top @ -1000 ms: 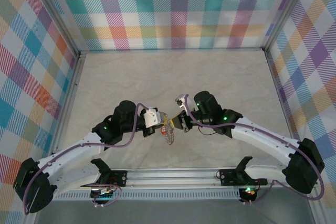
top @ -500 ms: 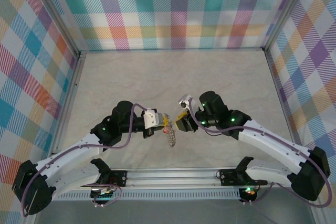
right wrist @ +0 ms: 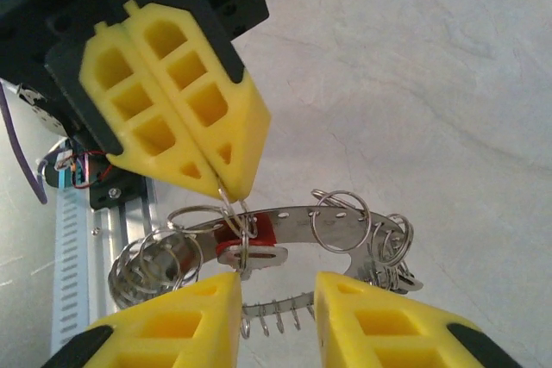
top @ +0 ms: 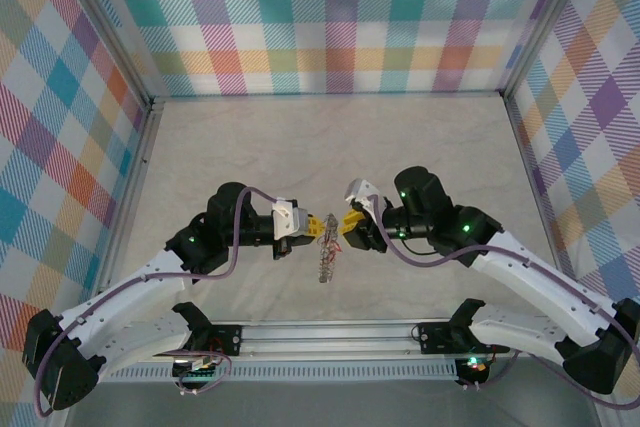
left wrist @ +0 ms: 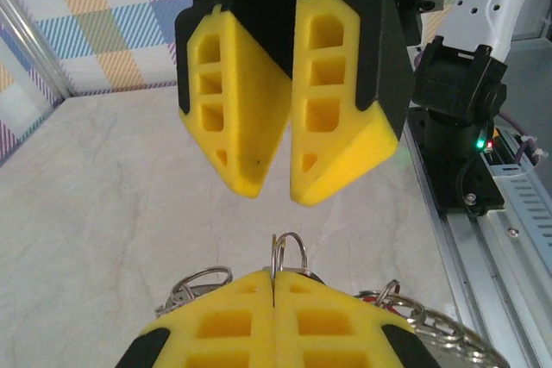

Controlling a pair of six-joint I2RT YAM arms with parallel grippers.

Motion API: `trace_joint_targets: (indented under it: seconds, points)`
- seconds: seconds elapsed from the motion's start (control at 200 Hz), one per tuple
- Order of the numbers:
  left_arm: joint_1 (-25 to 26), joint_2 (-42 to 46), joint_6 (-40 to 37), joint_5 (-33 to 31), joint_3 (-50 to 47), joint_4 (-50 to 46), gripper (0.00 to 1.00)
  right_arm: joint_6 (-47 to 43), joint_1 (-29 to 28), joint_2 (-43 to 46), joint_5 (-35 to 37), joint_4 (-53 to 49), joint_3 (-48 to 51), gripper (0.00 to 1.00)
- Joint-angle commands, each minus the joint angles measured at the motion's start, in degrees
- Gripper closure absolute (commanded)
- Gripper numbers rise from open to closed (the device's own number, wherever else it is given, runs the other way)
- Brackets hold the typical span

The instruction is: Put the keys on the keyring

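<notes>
The keyring is a grey metal band hung with several small split rings. It dangles between the two arms. My left gripper is shut on one small split ring of it, fingers pressed together. A key with a red head hangs on that ring, just below the left fingers. My right gripper is open and faces the left one, its fingers on either side of the key without touching it. In the top view the left gripper and right gripper nearly meet.
The pale table top is walled by plaid panels. A metal rail with the arm bases runs along the near edge. Chain-like loops of the keyring hang low at the right of the left wrist view.
The right gripper has shifted a little to the right, away from the left one. The keyring has moved along in the left gripper, and the right arm's elbow has swung right.
</notes>
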State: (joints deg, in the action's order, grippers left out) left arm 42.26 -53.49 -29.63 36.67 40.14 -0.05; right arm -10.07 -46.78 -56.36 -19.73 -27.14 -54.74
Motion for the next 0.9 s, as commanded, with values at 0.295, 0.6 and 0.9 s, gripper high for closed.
trace_joint_targets:
  seconds: [0.295,0.6,0.9]
  points:
    - [0.57,-1.03,6.54,1.92,1.52,5.13,1.00,-11.67,-1.62,-1.51,0.78,-3.02,-3.41,0.73]
    - [0.58,-1.79,10.55,2.24,0.51,7.94,1.00,-11.05,-1.91,-5.63,0.07,3.97,-1.77,0.69]
    - [0.60,-2.50,12.05,2.25,-1.35,12.31,1.00,-13.14,-1.93,-8.34,-2.71,4.98,-1.95,1.00]
